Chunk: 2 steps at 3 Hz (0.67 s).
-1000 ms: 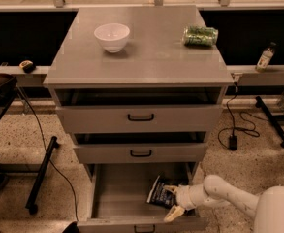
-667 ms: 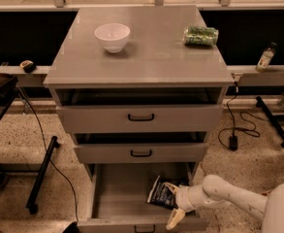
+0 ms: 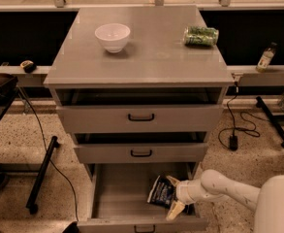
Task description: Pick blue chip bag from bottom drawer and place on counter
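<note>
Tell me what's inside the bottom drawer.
The bottom drawer holds the blue chip bag at its right side, with the gripper reaching in against it. The drawer's back is hidden beneath the middle drawer; the gripper covers the bag's right edge.

Navy chip bag [image 3: 160,192], white lettering, stands tilted in open btm drawer [image 3: 117,195], right side, at my jaws; grey tabletop [image 3: 151,57] above.
</note>
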Tool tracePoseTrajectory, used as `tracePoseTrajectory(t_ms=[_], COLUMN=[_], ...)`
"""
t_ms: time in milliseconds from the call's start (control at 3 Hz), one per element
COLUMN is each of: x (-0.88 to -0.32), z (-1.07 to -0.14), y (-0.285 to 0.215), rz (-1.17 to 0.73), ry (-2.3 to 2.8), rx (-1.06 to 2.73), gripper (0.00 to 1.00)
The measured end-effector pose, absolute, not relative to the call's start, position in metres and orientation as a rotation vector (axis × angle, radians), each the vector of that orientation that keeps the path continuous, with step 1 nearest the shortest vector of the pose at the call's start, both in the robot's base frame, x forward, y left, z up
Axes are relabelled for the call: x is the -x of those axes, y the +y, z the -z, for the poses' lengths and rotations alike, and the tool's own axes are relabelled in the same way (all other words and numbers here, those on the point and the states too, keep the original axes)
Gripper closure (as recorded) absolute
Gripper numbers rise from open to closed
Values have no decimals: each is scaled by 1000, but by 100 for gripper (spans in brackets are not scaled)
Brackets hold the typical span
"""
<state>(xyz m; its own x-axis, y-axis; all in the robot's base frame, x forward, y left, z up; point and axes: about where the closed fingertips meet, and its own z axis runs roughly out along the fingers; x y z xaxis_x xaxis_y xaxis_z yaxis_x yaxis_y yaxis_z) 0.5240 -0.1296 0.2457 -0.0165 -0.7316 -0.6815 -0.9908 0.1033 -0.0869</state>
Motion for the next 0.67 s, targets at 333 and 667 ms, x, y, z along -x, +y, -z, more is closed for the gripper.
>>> tracePoseTrajectory(t_ms=[333, 667], x=[-552, -574], z=[-246, -218], y=[-145, -161], rz=[-533, -519], ry=[1834, 1888], rx=[1634, 1633], gripper=[0, 0])
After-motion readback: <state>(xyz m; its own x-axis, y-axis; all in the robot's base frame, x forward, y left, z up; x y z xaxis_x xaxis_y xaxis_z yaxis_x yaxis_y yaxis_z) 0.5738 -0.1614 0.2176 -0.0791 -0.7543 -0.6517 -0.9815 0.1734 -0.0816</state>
